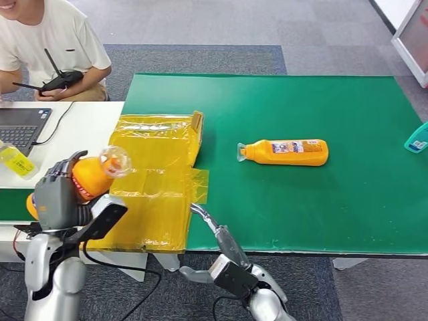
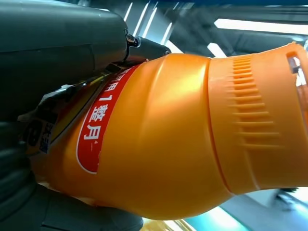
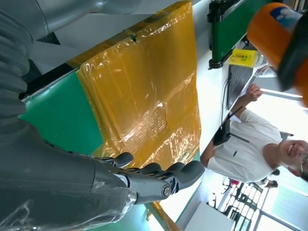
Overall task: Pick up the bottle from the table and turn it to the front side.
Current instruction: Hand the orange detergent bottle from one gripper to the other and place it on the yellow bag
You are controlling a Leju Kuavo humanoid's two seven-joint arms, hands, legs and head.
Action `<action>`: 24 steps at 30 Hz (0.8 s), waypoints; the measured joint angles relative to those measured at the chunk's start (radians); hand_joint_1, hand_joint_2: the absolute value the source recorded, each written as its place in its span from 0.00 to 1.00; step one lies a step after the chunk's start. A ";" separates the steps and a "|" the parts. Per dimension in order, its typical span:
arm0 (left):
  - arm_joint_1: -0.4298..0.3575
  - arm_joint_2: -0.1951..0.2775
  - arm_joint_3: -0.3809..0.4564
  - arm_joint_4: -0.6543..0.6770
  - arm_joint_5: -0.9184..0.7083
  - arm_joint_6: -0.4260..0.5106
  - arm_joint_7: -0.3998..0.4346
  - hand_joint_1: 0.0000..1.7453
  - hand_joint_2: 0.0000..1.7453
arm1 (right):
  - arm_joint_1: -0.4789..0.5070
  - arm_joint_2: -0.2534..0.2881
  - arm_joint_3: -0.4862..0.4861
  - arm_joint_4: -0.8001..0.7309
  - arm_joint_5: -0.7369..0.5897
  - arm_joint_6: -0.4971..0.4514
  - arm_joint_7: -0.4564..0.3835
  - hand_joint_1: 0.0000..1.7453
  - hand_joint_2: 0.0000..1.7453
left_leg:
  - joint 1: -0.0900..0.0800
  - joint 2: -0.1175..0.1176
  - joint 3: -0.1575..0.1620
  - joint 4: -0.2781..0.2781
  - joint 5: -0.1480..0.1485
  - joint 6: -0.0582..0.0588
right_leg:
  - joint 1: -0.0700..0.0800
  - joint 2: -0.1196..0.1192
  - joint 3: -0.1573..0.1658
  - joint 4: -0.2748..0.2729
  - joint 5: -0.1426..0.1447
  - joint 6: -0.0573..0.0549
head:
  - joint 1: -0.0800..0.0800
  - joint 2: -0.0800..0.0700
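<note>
My left hand [image 1: 58, 197] grips an orange bottle [image 1: 93, 175] lifted above the table's near left corner, its clear cap [image 1: 115, 161] pointing up and to the right. The left wrist view shows that bottle [image 2: 163, 134] close up, with a red label [image 2: 98, 125] and my dark fingers [image 2: 61, 43] wrapped round it. A second orange bottle [image 1: 285, 152] lies on its side on the green table [image 1: 328, 200], cap toward the left. My right hand [image 1: 215, 231] is raised near the table's front edge, fingers [image 3: 160, 175] straight and apart, holding nothing.
A flat yellow taped box [image 1: 156, 180] covers the table's left part. A white desk [image 1: 81, 134] to the left carries a laptop [image 1: 23, 127] and a yellow packet [image 1: 15, 160]. A person [image 1: 50, 47] sits behind it holding a controller [image 1: 60, 80]. A teal object [image 1: 418, 139] lies at the right edge.
</note>
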 joint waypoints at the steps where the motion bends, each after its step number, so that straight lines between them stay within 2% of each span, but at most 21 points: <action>1: -0.032 0.017 -0.014 0.038 -0.095 0.011 0.032 1.00 1.00 | -0.006 0.000 0.000 0.001 0.000 0.007 -0.003 0.00 1.00 | 0.000 0.000 0.000 0.000 0.000 0.000 | 0.000 0.000 0.000 0.000 0.000 0.000 | 0.000 0.000; 4: -0.111 0.064 -0.062 0.154 -0.257 0.025 0.089 1.00 1.00 | -0.025 0.000 0.000 0.006 0.000 0.019 -0.008 0.00 1.00 | 0.000 0.000 0.000 0.000 0.001 0.000 | 0.000 0.000 0.000 0.000 0.001 -0.001 | 0.000 0.000; 8: -0.200 0.103 -0.116 0.302 -0.281 0.039 0.090 1.00 1.00 | -0.050 0.003 0.013 0.021 -0.009 0.028 -0.021 0.00 1.00 | 0.000 0.000 0.000 0.000 0.002 -0.001 | 0.000 0.000 -0.001 0.000 0.002 -0.001 | 0.000 0.000; 14: -0.323 0.110 -0.165 0.500 -0.238 0.043 0.063 1.00 1.00 | -0.073 0.008 0.056 0.023 -0.024 0.028 -0.052 0.00 1.00 | 0.000 0.000 -0.001 0.000 0.002 -0.001 | 0.000 0.000 -0.001 0.001 0.002 -0.001 | 0.000 0.000; 19: -0.400 0.110 -0.202 0.638 -0.279 0.025 0.096 1.00 1.00 | -0.081 0.008 0.075 0.021 -0.035 0.032 -0.052 0.00 1.00 | 0.000 0.000 -0.001 0.000 0.002 -0.001 | 0.000 0.000 -0.001 0.000 0.002 -0.001 | 0.000 0.000; 24: -0.455 0.107 -0.234 0.806 -0.297 0.063 0.139 1.00 1.00 | -0.082 0.012 0.093 0.021 -0.052 0.054 -0.068 0.00 1.00 | 0.000 0.000 -0.001 0.000 0.002 -0.001 | 0.000 0.000 -0.001 0.001 0.002 -0.001 | 0.000 0.000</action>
